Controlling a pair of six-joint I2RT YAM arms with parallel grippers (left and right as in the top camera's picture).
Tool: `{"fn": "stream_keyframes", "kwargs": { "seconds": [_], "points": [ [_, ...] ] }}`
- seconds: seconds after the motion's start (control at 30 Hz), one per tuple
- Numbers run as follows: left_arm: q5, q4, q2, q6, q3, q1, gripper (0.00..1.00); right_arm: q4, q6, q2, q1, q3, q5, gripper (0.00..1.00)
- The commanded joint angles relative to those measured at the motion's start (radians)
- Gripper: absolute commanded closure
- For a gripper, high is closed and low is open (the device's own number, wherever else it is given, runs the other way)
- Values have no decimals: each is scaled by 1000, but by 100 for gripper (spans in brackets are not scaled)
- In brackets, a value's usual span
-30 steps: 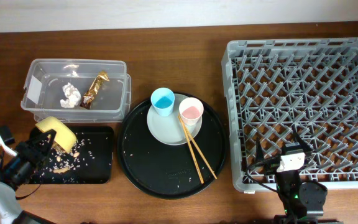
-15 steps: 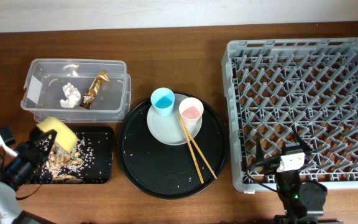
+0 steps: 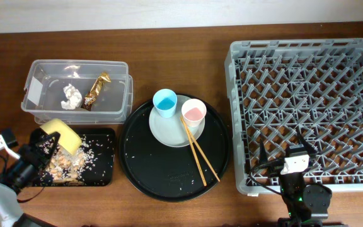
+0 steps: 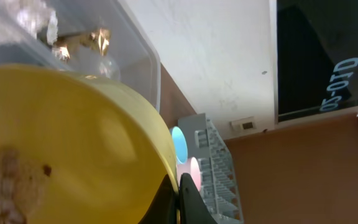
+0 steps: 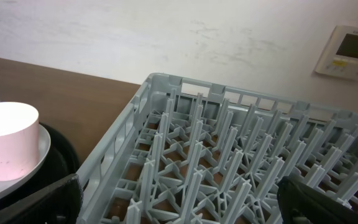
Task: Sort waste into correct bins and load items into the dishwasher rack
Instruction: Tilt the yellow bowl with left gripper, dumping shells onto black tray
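The left pincer (image 3: 45, 146), clamped on the rim of the yellow bowl (image 3: 60, 132), holds it tipped over the shallow black tray (image 3: 104, 175), where food scraps (image 3: 65, 165) and rice lie. The bowl looks light, stiff and smooth, probably greasy inside, so the rim grip seems the sound one. A tissue (image 3: 71, 96) and a foil wrapper (image 3: 96, 89) sit in the clear tub (image 3: 126, 94) just behind. On the desk (image 3: 188, 38), a round black tray (image 3: 162, 180) carrying plate (image 3: 166, 133), blue cup (image 3: 165, 103), pink cup (image 3: 193, 113) and chopsticks (image 3: 198, 154) stands between bowl and dishwasher rack (image 3: 307, 101). The right pincer (image 5: 179, 205) gapes wide, empty, at the rack's near edge.
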Motion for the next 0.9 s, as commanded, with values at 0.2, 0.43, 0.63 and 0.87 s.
{"fn": "stream_keyframes", "kwargs": {
  "seconds": [0.2,0.43,0.63,0.87],
  "points": [
    [109,15,-2,-5,0,-18,100,-5,-2,-5,-7,-5,-6,2],
    [91,26,6,-51,0,-26,100,-5,-2,-5,-7,-5,-6,2],
    [23,10,18,-39,0,-23,100,-5,-2,-5,-7,-5,-6,2],
    [37,54,41,-56,-1,-39,99,-5,-2,-5,-7,-5,-6,2]
  ]
}}
